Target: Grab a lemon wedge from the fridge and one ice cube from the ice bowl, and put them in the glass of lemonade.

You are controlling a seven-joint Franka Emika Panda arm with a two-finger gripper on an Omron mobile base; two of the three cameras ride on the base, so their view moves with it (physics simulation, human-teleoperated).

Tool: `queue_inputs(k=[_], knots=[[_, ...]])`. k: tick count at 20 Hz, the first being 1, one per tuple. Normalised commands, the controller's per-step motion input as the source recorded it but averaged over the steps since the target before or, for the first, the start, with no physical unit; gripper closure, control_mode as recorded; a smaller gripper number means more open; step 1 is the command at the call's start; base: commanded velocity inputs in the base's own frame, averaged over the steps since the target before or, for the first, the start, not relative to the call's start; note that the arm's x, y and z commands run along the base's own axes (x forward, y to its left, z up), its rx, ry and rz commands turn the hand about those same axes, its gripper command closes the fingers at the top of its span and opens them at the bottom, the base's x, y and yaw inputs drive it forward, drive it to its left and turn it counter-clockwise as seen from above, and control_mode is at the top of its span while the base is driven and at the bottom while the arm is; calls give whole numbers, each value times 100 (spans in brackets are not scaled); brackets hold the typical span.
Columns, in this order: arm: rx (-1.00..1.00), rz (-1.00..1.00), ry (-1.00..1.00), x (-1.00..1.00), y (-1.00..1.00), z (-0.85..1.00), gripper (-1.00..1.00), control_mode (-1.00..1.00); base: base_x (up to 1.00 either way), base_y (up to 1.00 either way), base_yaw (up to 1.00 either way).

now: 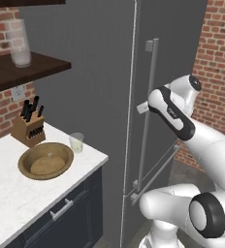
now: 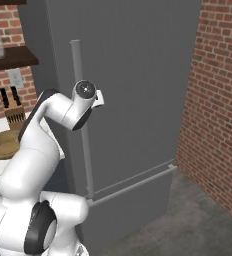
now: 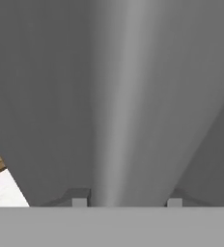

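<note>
The dark grey fridge (image 1: pixel 85 72) is closed, so the lemon wedge is hidden. My gripper (image 1: pixel 142 107) is at the fridge's long vertical bar handle (image 1: pixel 151 87), about halfway up the upper door. In the hand view the handle (image 3: pixel 128 120) runs straight between my fingertips (image 3: pixel 80 200), which are still open around it. On the white counter (image 1: pixel 17 193) to the left sits the brown ice bowl (image 1: pixel 45 161) with a tiny pale ice cube (image 1: pixel 49 155) in it. The small glass of lemonade (image 1: pixel 76 142) stands just right of the bowl.
A knife block (image 1: pixel 29 127) stands behind the bowl. A tall frosted glass (image 1: pixel 18 42) sits on the dark wall shelf above. A brick wall (image 2: pixel 218 100) closes the right side of the fridge. A horizontal bar handle (image 2: pixel 133 185) crosses the lower drawer.
</note>
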Motion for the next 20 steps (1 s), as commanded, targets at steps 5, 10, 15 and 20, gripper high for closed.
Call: queue_inputs(k=[5, 10, 15, 20], knots=[[-6, 0, 0, 41, 2, 0, 100, -100, 0, 0, 0], [-3, 0, -2, 16, -17, 0, 100, -100, 0, 0, 0], [0, 0, -4, 0, -58, 5, 100, -100, 0, 0, 0], [5, 0, -9, -18, -94, 15, 100, -100, 0, 0, 0]])
